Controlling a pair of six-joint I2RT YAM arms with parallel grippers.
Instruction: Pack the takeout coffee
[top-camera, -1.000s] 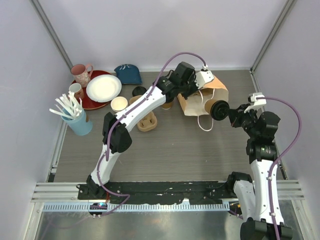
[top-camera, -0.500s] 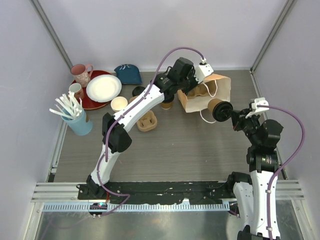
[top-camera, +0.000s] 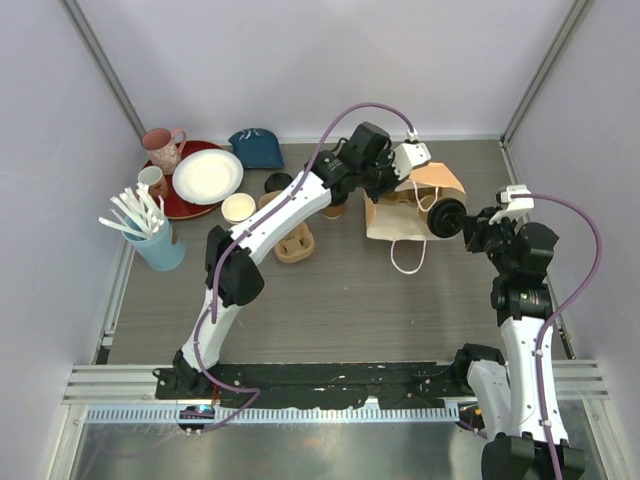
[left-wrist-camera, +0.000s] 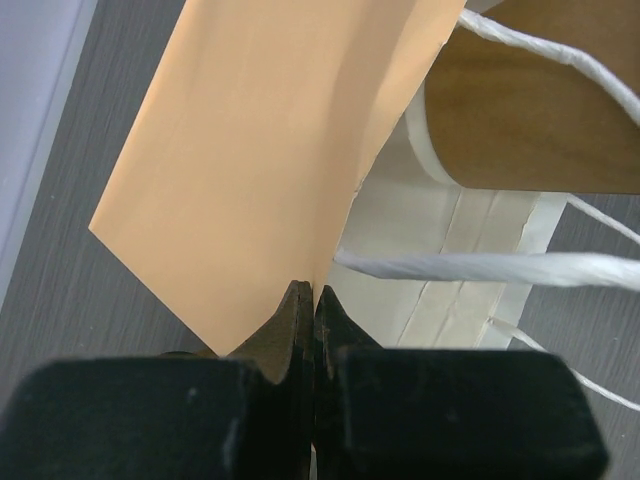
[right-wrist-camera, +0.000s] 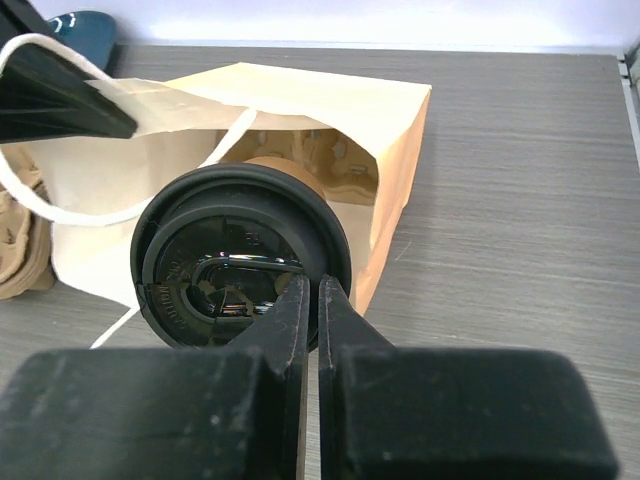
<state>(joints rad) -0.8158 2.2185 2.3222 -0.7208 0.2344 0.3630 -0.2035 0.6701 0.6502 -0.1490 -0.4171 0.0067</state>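
Observation:
My right gripper (top-camera: 465, 226) is shut on the rim of the black lid of a takeout coffee (top-camera: 446, 216). It holds the cup on its side, base first, in the mouth of a tan paper bag (top-camera: 400, 218). In the right wrist view the lid (right-wrist-camera: 240, 255) faces the camera, with my fingertips (right-wrist-camera: 318, 292) pinching its lower right rim and the bag (right-wrist-camera: 385, 110) behind. My left gripper (top-camera: 404, 172) is shut on the bag's upper edge (left-wrist-camera: 260, 130), fingertips (left-wrist-camera: 307, 297) closed on the paper. The cup's tan side (left-wrist-camera: 540, 120) shows there. A second black-lidded cup (top-camera: 278, 183) stands at the left.
A cardboard cup carrier (top-camera: 295, 243) and a lidless cup (top-camera: 238, 208) sit left of the bag. A red tray with a white plate (top-camera: 207, 176) and a pink mug (top-camera: 162, 148) stands at the back left. A blue holder of white cutlery (top-camera: 158, 245) is at the left. A blue cloth (top-camera: 256, 147) lies at the back.
My right gripper has barely moved, still holding the cup at the bag's mouth. My left gripper has shifted the bag's edge, and the bag now hangs more upright.

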